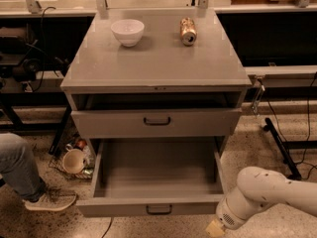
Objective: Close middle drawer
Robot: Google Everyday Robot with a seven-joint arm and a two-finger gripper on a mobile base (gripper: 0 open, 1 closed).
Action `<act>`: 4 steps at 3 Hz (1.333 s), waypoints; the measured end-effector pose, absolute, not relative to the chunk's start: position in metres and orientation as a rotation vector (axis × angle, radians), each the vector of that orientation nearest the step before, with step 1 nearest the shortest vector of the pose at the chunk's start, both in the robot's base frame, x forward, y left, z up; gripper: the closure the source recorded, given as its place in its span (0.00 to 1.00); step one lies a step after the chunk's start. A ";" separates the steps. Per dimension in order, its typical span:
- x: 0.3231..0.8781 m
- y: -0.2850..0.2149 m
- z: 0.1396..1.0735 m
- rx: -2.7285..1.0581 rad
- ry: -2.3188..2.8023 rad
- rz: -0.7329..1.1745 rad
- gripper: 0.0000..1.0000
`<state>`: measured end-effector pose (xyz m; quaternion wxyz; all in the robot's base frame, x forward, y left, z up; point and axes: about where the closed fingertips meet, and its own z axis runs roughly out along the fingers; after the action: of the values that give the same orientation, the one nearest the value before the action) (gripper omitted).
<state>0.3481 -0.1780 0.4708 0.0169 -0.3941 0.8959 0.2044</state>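
The middle drawer [158, 175] is pulled far out of the gray cabinet [156, 66]. Its deep gray box is empty. Its low front [124, 207] carries a small black bar handle [159, 209] at the centre. Above it, the taller-fronted top drawer [198, 123] with a larger black handle stands slightly out. The lowest drawer is hidden under the open one. My white arm [270, 195] comes in from the lower right. My gripper [215, 228] sits at the bottom edge of the view, just in front of the drawer's front right corner.
A white bowl [128, 31] and a can lying on its side [187, 30] rest on the cabinet top. A person's leg and shoe [29, 182] are at the left, next to a cup and clutter [74, 160]. A black stand foot [280, 143] is on the right.
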 end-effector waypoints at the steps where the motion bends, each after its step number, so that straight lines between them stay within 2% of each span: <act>1: 0.365 -0.183 0.434 -1.166 2.771 0.622 1.00; 2: 0.401 -0.181 0.395 -1.083 2.733 0.575 1.00; 4: 0.469 -0.166 0.395 -0.975 2.552 0.513 1.00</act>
<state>0.4689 -0.1656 0.3952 0.1800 -0.3452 0.9030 0.1817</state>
